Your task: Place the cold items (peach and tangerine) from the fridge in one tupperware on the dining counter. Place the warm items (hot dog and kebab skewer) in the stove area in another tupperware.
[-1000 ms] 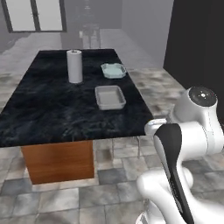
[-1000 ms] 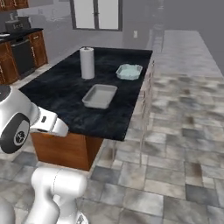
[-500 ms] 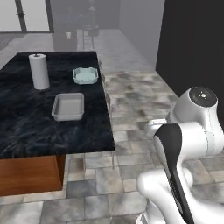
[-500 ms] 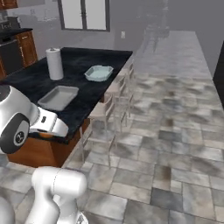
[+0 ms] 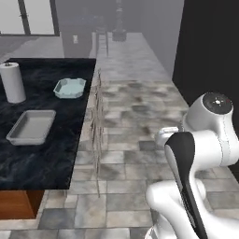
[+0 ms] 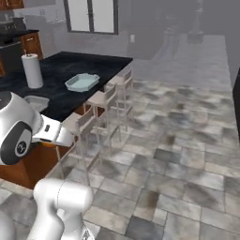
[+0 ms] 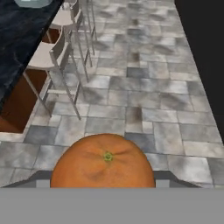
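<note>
An orange tangerine (image 7: 103, 161) with a green stem spot sits low in the hand view, held over the tiled floor with my gripper (image 7: 104, 183) shut on it; the fruit hides the fingertips. On the dark dining counter (image 5: 42, 154) stand two tupperware boxes: a pale teal tupperware (image 5: 70, 87) (image 6: 82, 82) nearer the far edge and a grey tupperware (image 5: 31, 126) closer in, partly behind my arm in the right base view (image 6: 37, 100). Both look empty. The peach, hot dog and kebab skewer are out of view.
A white paper towel roll (image 5: 12, 82) (image 6: 32, 70) stands on the counter. Thin-legged bar stools (image 5: 97, 116) (image 6: 105, 101) (image 7: 57, 57) line the counter's side. A black fridge wall (image 5: 210, 46) rises on the right. Open tiled floor (image 6: 178, 154) stretches between them.
The whole picture has shifted: the base has driven and turned, so the counter has slid to the left and the stools and floor now fill the middle.
</note>
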Motion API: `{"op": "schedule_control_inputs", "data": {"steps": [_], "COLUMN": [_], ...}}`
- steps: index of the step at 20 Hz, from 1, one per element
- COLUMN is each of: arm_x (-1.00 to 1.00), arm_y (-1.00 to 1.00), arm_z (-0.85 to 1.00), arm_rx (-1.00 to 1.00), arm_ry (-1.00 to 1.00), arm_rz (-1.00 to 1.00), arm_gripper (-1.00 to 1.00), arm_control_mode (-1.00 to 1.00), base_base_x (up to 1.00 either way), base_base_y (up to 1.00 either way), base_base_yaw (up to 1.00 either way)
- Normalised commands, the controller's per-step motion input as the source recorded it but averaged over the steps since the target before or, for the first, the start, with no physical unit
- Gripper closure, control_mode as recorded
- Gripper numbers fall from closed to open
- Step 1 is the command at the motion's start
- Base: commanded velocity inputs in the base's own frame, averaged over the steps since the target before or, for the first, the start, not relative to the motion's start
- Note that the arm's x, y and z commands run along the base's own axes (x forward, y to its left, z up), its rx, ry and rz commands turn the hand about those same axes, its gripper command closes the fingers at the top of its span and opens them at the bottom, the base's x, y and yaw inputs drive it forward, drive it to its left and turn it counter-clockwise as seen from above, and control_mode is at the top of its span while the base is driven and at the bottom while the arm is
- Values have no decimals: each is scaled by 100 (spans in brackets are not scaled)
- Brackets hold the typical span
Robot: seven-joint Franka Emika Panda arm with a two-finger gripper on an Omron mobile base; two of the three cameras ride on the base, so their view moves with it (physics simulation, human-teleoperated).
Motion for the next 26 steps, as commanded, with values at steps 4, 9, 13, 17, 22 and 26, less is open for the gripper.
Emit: {"op": "schedule_control_inputs", "data": {"steps": [4,9,13,17,22,26], "arm_x": [0,0,0,0,0,0], "arm_y": [0,0,0,0,0,0], "arm_z": [0,0,0,0,0,0], "arm_rx": [0,0,0,0,0,0], "arm_ry": [0,0,0,0,0,0], "arm_rz": [0,0,0,0,0,0], "arm_gripper": [100,100,100,100,100,100], "arm_control_mode": [100,100,100,100,100,100], "base_base_x": [72,78,86,88,71,65], "base_base_y": [-84,-70,-53,-47,-61,-62], "base_base_yaw": [34,41,50,54,50,50]}}
